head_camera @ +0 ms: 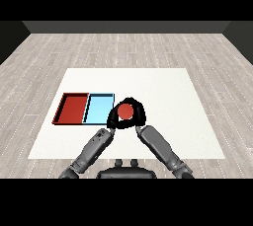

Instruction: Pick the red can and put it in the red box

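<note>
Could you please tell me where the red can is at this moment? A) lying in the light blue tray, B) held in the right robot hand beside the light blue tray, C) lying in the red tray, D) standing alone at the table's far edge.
B: the right robot hand curls round the red can, just right of the light blue tray.
</note>
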{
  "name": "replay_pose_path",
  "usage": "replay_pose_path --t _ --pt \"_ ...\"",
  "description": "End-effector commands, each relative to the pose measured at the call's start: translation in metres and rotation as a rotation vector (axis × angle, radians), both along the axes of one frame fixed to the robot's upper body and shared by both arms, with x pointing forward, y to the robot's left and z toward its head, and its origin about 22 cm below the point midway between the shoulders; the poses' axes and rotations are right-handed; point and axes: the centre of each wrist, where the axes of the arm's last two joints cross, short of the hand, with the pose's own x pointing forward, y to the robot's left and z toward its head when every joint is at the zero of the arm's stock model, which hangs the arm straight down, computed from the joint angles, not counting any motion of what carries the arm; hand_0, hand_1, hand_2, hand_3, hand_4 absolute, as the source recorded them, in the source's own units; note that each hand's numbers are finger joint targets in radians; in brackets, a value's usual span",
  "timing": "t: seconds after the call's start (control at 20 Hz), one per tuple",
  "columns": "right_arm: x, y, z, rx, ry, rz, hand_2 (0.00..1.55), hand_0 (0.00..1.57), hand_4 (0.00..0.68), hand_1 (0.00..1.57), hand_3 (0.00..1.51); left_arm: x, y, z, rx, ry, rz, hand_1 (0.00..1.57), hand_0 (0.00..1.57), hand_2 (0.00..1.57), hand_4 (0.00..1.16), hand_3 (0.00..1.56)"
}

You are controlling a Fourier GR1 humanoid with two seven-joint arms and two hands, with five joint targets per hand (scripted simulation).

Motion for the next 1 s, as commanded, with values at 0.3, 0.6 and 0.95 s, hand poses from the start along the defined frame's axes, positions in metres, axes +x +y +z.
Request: replay_pose_path --t 0.3,0.6,0.95 --pt "0.002 -0.001 -0.012 -0.013 0.006 0.016 1.44 1.48 0.644 1.48 1.39 0.009 -0.016 -0.001 0.012 0.021 0.088 1.57 1.57 1.56 1.12 1.48" --pt "0.002 -0.006 0.001 0.04 0.039 0.021 1.44 1.49 0.595 1.49 1.38 -0.005 -0.006 0.009 -0.031 -0.109 0.132 1.57 1.57 1.57 1.14 1.49" --pt "-0.003 0.003 -0.001 -0.083 0.091 -0.004 0.0 0.0 0.0 0.0 0.0 0.0 -0.005 0.002 -0.041 -0.126 0.139 1.57 1.57 1.57 1.15 1.51"
